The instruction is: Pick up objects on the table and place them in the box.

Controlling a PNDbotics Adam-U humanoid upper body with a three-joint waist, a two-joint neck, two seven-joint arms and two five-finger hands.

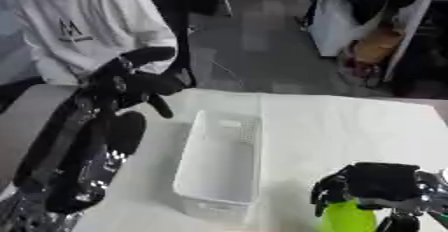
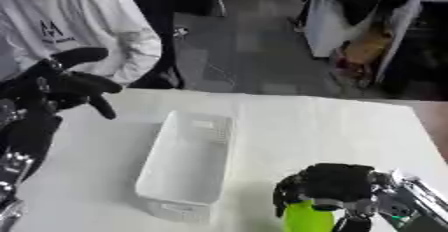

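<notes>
A white rectangular box (image 1: 219,166) stands in the middle of the white table (image 1: 350,126), its inside showing nothing. At the lower right my right hand (image 2: 337,183) is curled round a bright green object (image 2: 308,217), which it holds just above the table's front edge, right of the box. My left hand (image 1: 140,78) hovers raised at the left, well above the table and left of the box, fingers spread and relaxed, holding nothing. The green object's upper part is hidden by the fingers.
A person in a white shirt (image 1: 79,26) sits at the table's far left edge, behind my left hand. Beyond the table lie a grey floor, bags (image 1: 376,43) and furniture at the upper right.
</notes>
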